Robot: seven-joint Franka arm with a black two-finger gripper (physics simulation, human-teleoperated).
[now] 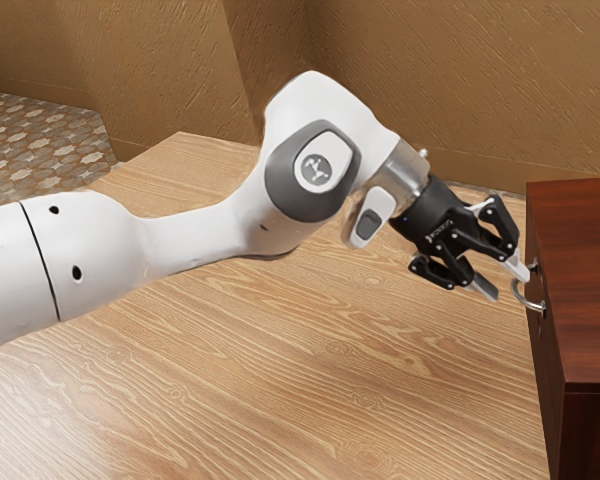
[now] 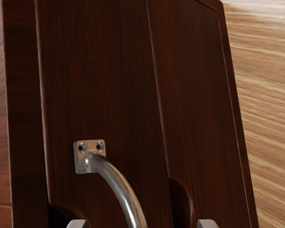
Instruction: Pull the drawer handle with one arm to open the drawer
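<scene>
Black with pale metal tips, the gripper [image 1: 507, 281] has its two fingers spread and released, grasping nothing. The single drawer handle [image 1: 529, 297] lies just off their tips, at about 4 o'clock from the gripper in the exterior view. In the wrist view two grey fingertips [image 2: 78, 223] show, one on each side of the drawer handle [image 2: 119, 189], a curved bar of polished steel that runs between them with a gap on either side. One end of the bar is fixed by one small square mounting plate [image 2: 89, 156], held with two screws [image 2: 82, 147]; the other end is hidden. Plate and handle sit on the dark reddish wooden drawer front [image 2: 133, 85], which carries two rounded shadows near the fingertips. The drawer is still shut. It belongs to one mahogany-coloured cabinet [image 1: 580, 300], at 3 o'clock from the gripper in the exterior view, standing on the light wooden table [image 1: 280, 390]. One white Franka arm [image 1: 180, 240] reaches over the table from 9 o'clock toward the cabinet, its hand tilted slightly downward. Behind it, from 10 to 2 o'clock, stand brown walls [image 1: 480, 70], and at 10 o'clock lies a patch of patterned tiled floor [image 1: 30, 140].
</scene>
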